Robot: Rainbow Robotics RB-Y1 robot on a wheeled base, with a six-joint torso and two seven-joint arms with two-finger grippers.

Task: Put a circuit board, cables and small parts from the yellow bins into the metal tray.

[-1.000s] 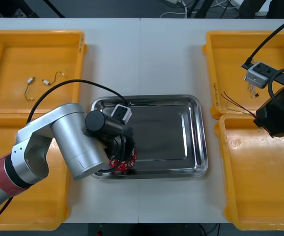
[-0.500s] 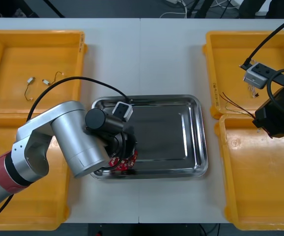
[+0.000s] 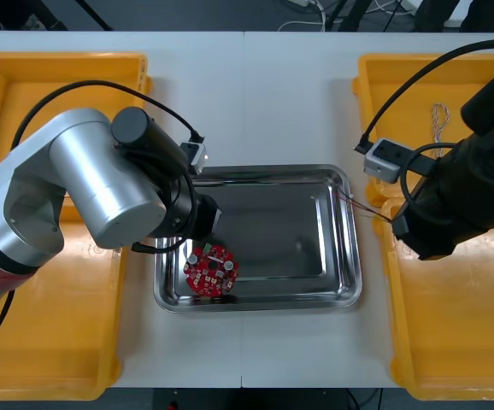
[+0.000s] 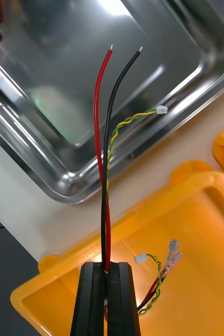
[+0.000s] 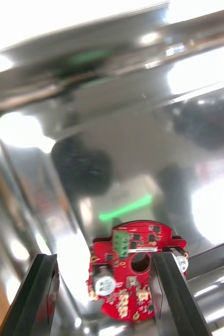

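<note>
A round red circuit board (image 3: 211,269) (image 5: 135,268) lies flat in the near left corner of the metal tray (image 3: 315,179). My left gripper (image 3: 206,219) (image 5: 104,257) hovers just above it, open, with the board showing between the fingers and apart from them. My right gripper (image 4: 106,269) is shut on a bundle of cables (image 4: 105,157): a red wire, a black wire and a twisted yellow one. In the front view the cables' free ends (image 3: 360,207) reach over the tray's right rim from the right arm (image 3: 452,205).
Yellow bins flank the tray: far left (image 3: 25,94), near left (image 3: 50,342), far right (image 3: 401,85), near right (image 3: 452,342). A twisted cable (image 3: 439,115) lies in the far right bin. An orange bin's corner (image 4: 195,220) lies under my right gripper.
My left gripper let go of the circuit board and drew back and up from it. My right arm moved left from the far right bin to the tray's right edge with the cables.
</note>
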